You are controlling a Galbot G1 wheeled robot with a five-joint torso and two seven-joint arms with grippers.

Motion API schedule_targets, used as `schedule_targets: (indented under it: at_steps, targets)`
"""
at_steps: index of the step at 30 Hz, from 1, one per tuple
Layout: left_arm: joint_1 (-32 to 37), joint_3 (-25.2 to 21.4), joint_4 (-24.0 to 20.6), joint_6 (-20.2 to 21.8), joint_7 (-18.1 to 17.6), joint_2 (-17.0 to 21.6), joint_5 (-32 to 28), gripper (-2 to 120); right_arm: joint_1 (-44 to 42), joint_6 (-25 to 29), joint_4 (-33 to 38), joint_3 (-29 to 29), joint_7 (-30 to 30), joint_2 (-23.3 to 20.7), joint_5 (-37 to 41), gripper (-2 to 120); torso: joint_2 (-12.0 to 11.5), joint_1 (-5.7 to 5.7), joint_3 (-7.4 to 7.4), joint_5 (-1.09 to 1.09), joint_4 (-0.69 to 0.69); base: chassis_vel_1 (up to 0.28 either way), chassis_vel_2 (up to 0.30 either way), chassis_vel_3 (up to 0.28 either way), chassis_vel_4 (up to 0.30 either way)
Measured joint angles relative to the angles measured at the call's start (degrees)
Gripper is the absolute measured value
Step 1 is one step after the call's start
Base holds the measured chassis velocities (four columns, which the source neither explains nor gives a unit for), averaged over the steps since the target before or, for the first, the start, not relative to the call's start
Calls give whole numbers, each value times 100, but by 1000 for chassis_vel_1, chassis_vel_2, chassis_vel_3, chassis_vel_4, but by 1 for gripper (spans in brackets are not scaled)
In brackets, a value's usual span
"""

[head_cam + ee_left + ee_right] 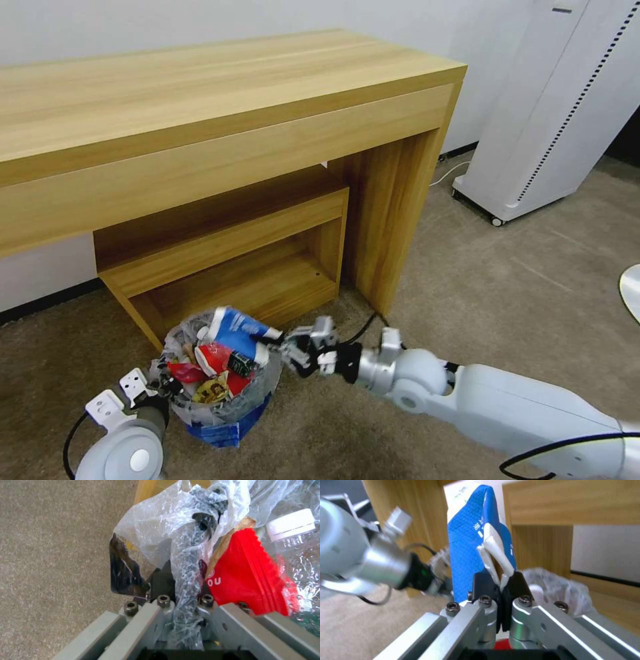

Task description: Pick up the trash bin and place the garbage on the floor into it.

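The trash bin (223, 417), blue-based and lined with a crinkly clear bag, stands low on the beige floor (507, 300) in front of the desk's shelf. It is heaped with garbage: a red wrapper (246, 580), a clear bottle with a white cap (293, 526) and a red cup (213, 360). My left gripper (162, 385) (183, 580) is shut on the bin's rim and bag. My right gripper (281, 345) (500, 580) is shut on the white folded end of a blue-white carton (237, 329) (470, 547), which hangs over the bin's mouth.
A wooden desk (200, 100) with a low open shelf (247, 267) stands right behind the bin. A white wheeled unit (547, 120) stands at the back right with a cable beside it. Open carpet lies to the right of my right arm.
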Motion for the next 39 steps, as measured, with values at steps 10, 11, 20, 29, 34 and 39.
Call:
schedule_targets:
  at_steps: [10, 11, 20, 29, 34, 39]
  targets:
    - [140, 24, -289, 9, 13, -42, 2, 0, -17, -161, -391, -201, 320, 231, -307, 0, 0, 0, 0, 1, -1, 0, 0, 0, 0]
    - [160, 33, -318, 11, 13, -50, 17, 0, -30, -186, -436, -231, 390, 284, -329, 0, 0, 0, 0, 1, -1, 0, 0, 0, 0]
    - [212, 67, -388, 20, 57, -141, 109, 0, 185, -230, -684, -481, 555, 536, -415, 0, 0, 0, 0, 0, -1, 0, 0, 0, 0]
    - [229, 73, -387, 18, 98, -185, 175, 0, 433, -267, -604, -513, 602, 649, -283, 0, 0, 0, 0, 0, -1, 0, 0, 0, 0]
    - [248, 73, -400, 16, 101, -208, 196, 0, 496, -318, -726, -609, 671, 721, -304, 0, 0, 0, 0, 0, -1, 0, 0, 0, 0]
    - [299, 90, -467, 15, 122, -239, 240, 0, 567, -435, -1146, -783, 921, 988, -366, 0, 0, 0, 0, 1, -1, 0, 0, 0, 0]
